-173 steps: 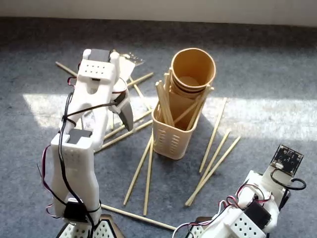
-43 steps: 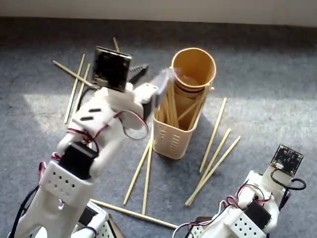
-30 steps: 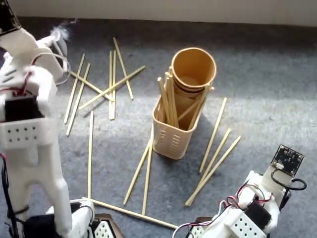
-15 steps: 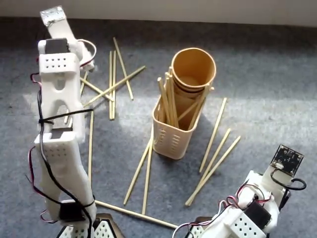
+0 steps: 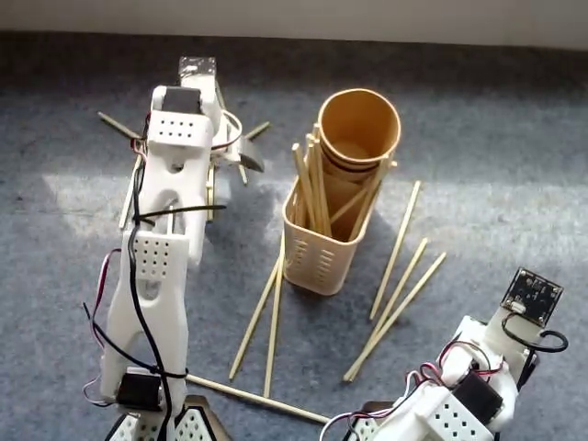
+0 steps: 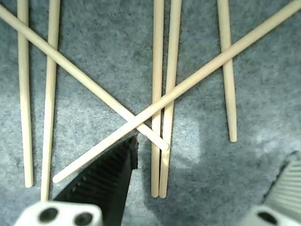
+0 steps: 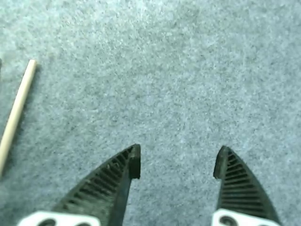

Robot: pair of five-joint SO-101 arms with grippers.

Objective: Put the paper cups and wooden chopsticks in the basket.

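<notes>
My left gripper point(image 6: 211, 160) hangs wide open, empty – chopstick pair point(image 6: 162, 94) between its jaws (ten o'clock of the basket point(image 5: 317, 259)), square to their closing.

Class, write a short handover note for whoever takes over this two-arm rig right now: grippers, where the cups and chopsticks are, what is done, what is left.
Left gripper: open, empty, just above a crossed pile of loose chopsticks left of the basket.
Right gripper: open, empty, over bare carpet.
Done: paper cups stacked in the basket, with upright chopsticks beside them.
Left: the pile under the left gripper, three chopsticks right of the basket, two chopsticks in front of it, one chopstick by the arm bases.
</notes>
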